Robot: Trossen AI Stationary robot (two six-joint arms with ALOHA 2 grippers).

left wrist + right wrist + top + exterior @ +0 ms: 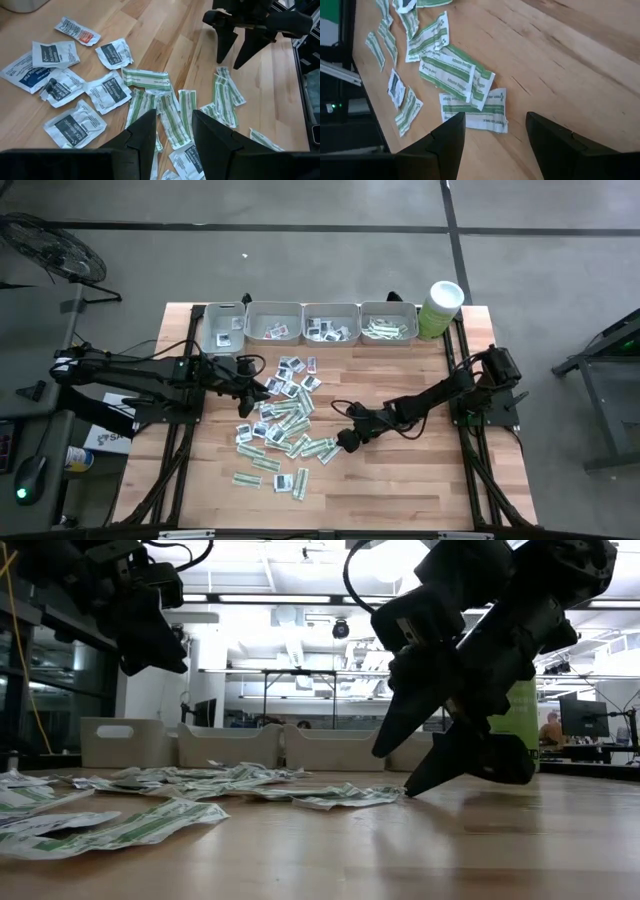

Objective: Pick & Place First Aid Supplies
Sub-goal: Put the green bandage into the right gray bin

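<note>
Pale wooden tabletop [400, 480] carries a loose scatter of first aid supplies [285, 425], green-striped strips and white sachets, spread across its middle in front of a row of grey trays [305, 323]. The left gripper [170, 132] hovers above the scatter, fingers parted, holding nothing. The right gripper [495, 132] sits low at the scatter's edge, fingers wide apart and empty, just beside a green-striped strip [475, 114].

Left arm stretched in from the left side, wrist level, left gripper [252, 392] hanging above the desk's left-centre, jaws parted and empty. Right arm reaching in from the right, elbow bent, forearm angled down toward the middle; right gripper [345, 442] low, tips almost at the desk, jaws spread wide, nothing between them.
</note>
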